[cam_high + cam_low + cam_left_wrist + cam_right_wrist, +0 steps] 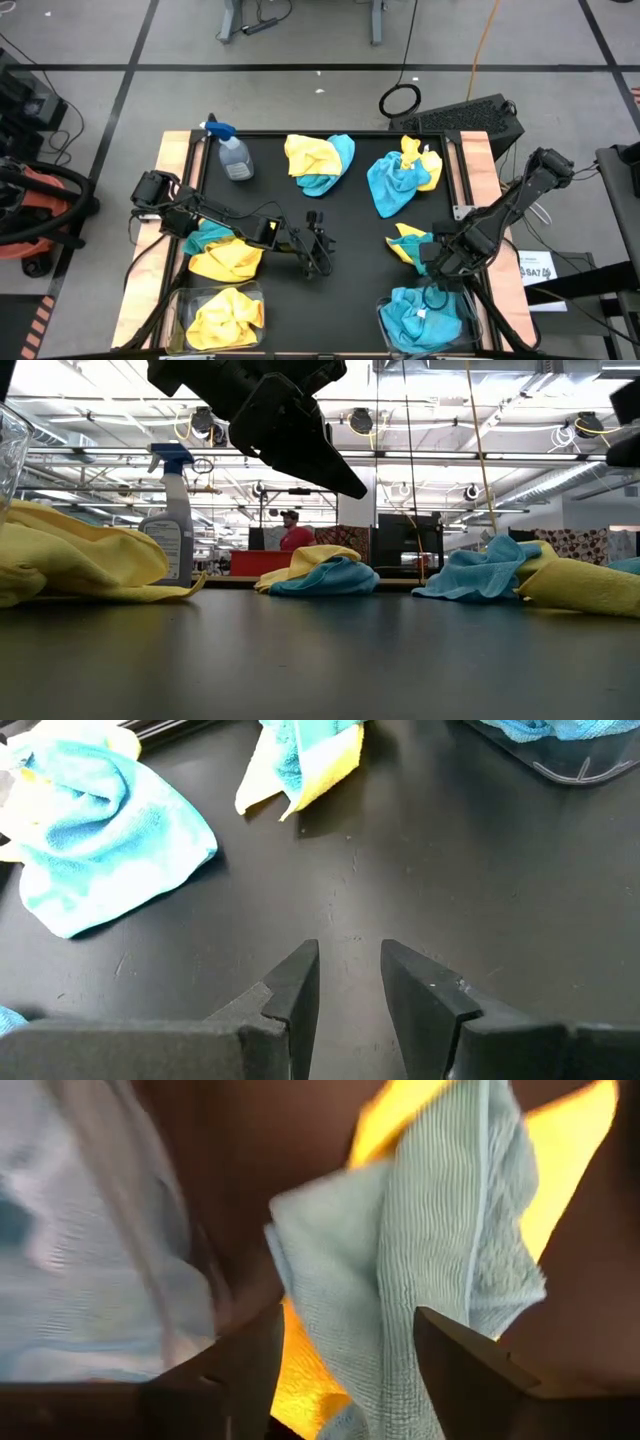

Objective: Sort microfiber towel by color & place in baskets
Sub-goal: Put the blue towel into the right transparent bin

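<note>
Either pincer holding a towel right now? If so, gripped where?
Left pincer is open over bare tabletop, holding nothing. Right pincer stands open with a turquoise towel between its fingers; whether it's gripped cannot be told.

Distant person (291,532) too small

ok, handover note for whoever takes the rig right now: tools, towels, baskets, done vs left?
Left tool: open, empty, well above bare table at centre.
Right tool: open around a turquoise towel at the blue basket's edge; grip unclear.
Left basket: yellow towel inside.
Right basket: turquoise towels inside.
Left to sort: mixed pile by left arm, mixed pile at the back centre, mixed pile back right, yellow towel near right tool.
Spray bottle stands back left; not part of the job.
</note>
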